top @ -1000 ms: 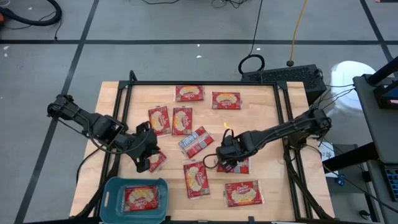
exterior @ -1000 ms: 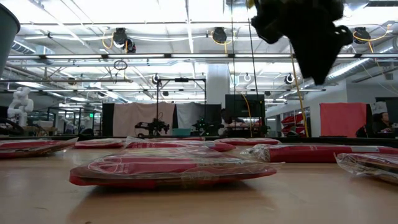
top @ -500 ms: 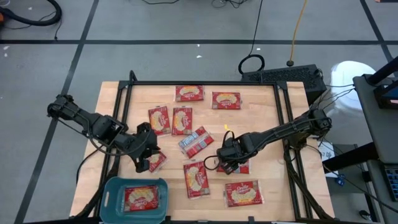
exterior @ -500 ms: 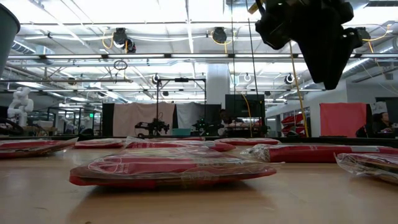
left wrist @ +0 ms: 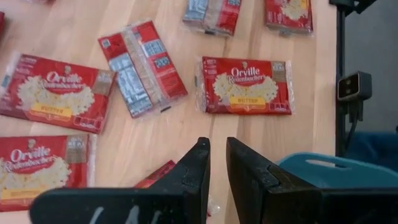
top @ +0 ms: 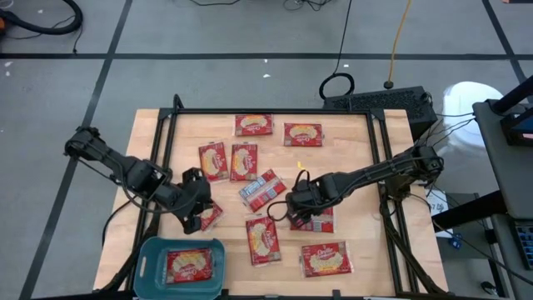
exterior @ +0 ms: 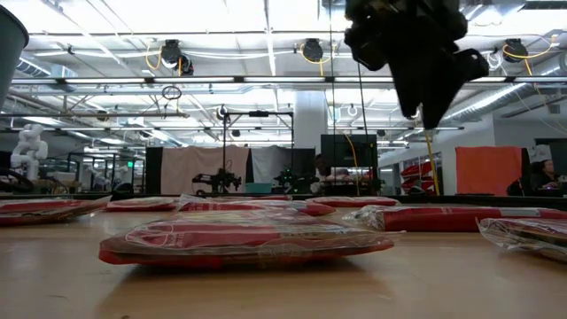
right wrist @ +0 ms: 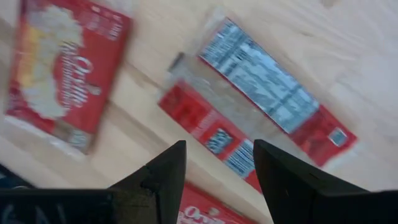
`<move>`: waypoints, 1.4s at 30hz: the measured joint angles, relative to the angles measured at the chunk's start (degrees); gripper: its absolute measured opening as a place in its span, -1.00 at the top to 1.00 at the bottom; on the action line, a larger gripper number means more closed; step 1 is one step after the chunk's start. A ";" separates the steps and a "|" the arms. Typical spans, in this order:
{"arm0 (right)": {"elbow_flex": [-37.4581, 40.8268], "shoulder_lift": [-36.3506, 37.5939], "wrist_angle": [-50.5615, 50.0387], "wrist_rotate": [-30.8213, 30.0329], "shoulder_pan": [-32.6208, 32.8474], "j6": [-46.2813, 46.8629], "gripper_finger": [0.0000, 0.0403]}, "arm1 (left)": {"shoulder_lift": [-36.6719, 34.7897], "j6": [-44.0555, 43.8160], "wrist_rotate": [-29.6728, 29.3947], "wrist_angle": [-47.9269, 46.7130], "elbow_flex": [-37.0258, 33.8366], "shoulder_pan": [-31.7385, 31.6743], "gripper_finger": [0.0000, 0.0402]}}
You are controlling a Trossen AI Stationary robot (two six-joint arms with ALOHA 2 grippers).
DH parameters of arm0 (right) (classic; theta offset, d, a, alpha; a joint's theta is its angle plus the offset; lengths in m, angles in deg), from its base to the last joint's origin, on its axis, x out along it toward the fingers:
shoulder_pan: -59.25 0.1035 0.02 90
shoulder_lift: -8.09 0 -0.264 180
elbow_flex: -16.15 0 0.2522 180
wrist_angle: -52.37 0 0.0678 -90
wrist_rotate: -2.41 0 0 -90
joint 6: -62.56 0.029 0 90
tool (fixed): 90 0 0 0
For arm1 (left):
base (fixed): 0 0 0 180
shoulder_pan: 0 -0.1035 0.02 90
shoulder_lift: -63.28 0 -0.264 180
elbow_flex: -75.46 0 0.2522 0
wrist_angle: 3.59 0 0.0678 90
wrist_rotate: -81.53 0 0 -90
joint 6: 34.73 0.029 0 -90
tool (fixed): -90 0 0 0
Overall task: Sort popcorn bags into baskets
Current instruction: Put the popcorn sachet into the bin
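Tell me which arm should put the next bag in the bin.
Probably the left. The left gripper sits over a popcorn bag just above the teal bin, fingers nearly together. The right gripper hangs open mid-table, farther from the bin.

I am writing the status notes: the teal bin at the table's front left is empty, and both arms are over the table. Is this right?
Not quite. The bin is not empty: the high view shows one red popcorn bag lying in it. The rest holds: the bin sits at the table's front left and both arms are over the table.
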 joint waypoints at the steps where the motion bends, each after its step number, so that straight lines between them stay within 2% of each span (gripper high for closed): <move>1: 0.00 0.00 1.09 0.77 -0.04 -0.23 0.10 | 0.00 -0.27 0.02 -0.03 -0.42 0.36 0.72; 12: 0.00 0.00 2.46 4.20 -0.04 2.95 0.10 | 0.00 -2.18 -1.63 -0.12 -1.79 0.44 0.72; 17: 0.00 0.00 2.28 7.00 -0.04 -0.04 0.10 | 0.00 -4.41 -2.69 -0.12 -1.79 -0.38 0.72; 23: 0.00 0.00 1.08 9.79 -1.00 1.23 0.10 | 0.00 1.79 -2.69 -0.13 -1.79 -1.39 0.72; 27: 1.39 0.04 1.06 10.38 -2.15 1.22 0.10 | 0.00 -2.59 -1.85 -0.10 -1.79 -1.41 0.72; 33: 5.64 0.04 3.13 11.62 -2.87 -5.68 0.10 | 0.05 -6.51 0.35 -0.05 -1.79 -0.77 0.72; 37: 7.82 0.04 4.84 10.73 -2.86 -11.73 -0.01 | 0.07 -8.52 0.35 -0.07 -1.79 -0.19 0.72; 42: 10.01 0.04 4.46 6.72 -3.23 -18.01 -0.26 | 0.68 -11.17 0.36 -0.11 -1.74 0.48 0.71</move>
